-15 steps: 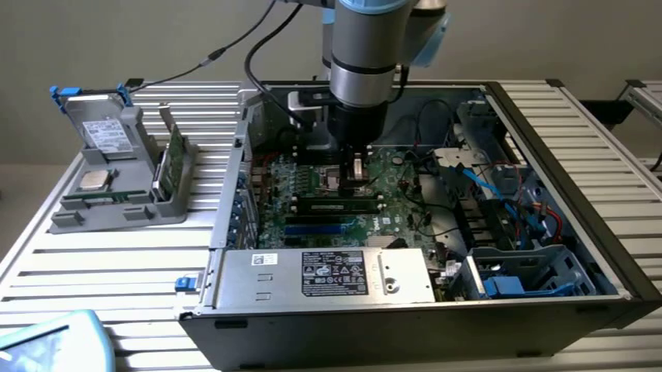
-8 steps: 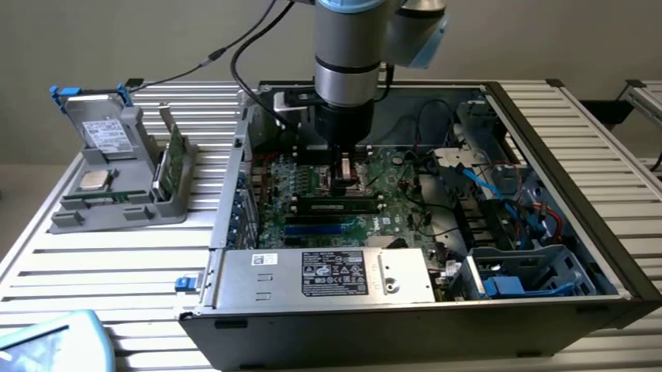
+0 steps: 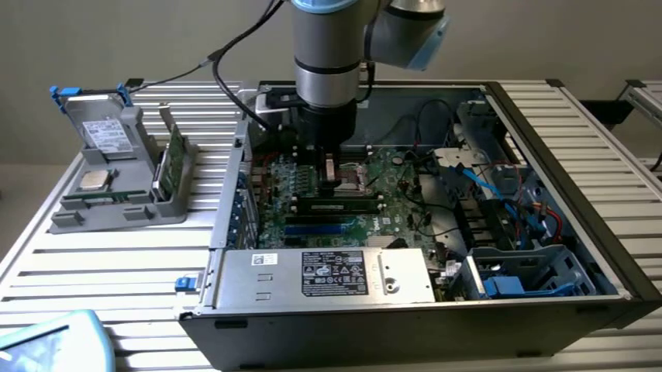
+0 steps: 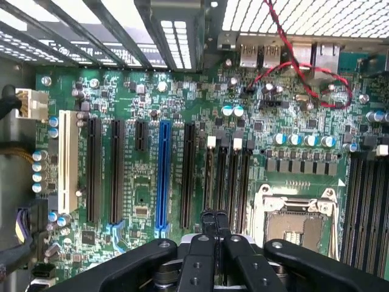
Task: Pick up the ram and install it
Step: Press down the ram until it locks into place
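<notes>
Slatted metal table, grey wall behind, and an open PC case lying on its side. The ram looks to be down on the mobo already: a slim green stick w/ dark chips, lying level along one of the slots in the middle of the board, not in the claw. Just beyond it, nearer the back of the case, the gripper hangs low over the board beside the CPU socket. The wrist view has the gripper w/ its fingers pressed together and nothing pinched between them. My read is that the pick and carry are done and the work is at the seating stage; can't tell from here whether the stick is fully home or the latches have caught. Any further push would need to go straight down and even along the top edge, no sideways load. Further out, the PSU sits at the near wall of the case. Well apart on the exterior view's left, a grey holder keeps a broader green card and a small silver chip.
</notes>
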Controlling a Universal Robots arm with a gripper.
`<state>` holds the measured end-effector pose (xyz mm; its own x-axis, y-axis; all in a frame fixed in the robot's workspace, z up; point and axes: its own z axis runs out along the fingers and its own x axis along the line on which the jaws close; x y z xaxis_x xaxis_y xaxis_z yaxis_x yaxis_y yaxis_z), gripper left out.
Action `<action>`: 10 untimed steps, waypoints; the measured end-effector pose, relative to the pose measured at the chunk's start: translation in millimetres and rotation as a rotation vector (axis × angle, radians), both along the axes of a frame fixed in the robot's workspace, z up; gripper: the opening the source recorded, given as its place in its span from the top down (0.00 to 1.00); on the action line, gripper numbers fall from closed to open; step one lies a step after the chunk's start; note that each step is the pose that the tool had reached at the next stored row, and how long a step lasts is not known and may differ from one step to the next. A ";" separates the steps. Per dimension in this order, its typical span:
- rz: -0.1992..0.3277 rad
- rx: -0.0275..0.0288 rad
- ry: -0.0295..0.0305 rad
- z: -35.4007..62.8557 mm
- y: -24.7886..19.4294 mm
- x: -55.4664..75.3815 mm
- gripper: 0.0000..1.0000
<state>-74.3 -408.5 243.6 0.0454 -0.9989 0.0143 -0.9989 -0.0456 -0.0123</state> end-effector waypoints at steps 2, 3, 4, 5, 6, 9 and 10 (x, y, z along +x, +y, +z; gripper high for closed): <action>0.000 0.0000 -0.0053 0.0 -0.3 -5.7 0.90; 0.000 0.0004 -0.0090 0.0 -0.4 -7.3 0.90; 0.000 0.0006 -0.0146 -0.4 -0.4 -8.6 0.90; 0.000 0.0017 -0.0208 -1.0 -0.5 -9.8 0.90; 0.000 0.0030 -0.0267 -1.6 -0.5 -10.9 0.90; 0.000 0.0072 -0.0411 -3.4 -0.5 -13.3 0.90; 0.000 0.0080 -0.0447 -3.8 -0.5 -14.1 0.90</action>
<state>-88.4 -409.0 239.8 0.0448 -0.9990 0.0083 -0.9973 -0.0452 -0.0574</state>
